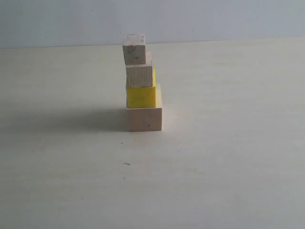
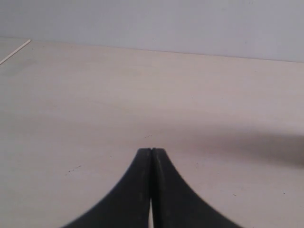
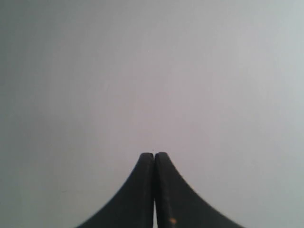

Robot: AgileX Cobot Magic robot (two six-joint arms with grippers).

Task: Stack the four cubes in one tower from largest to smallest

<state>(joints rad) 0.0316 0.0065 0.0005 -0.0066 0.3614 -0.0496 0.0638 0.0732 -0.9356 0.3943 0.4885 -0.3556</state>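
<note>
Tower [image 1: 141, 88] only in exterior view; wrist views: left fingers [image 2: 135, 192], right fingers [image 3: 137, 192] closed.

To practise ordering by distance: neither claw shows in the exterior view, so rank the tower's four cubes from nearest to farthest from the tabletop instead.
1. Large wooden cube, at the bottom.
2. Yellow cube, second up.
3. Medium wooden cube, third up.
4. Small wooden cube, on top.

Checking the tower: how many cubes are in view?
4, stacked: large wooden cube at bottom, yellow cube, medium wooden cube, small wooden cube on top. None looks hidden.
</note>
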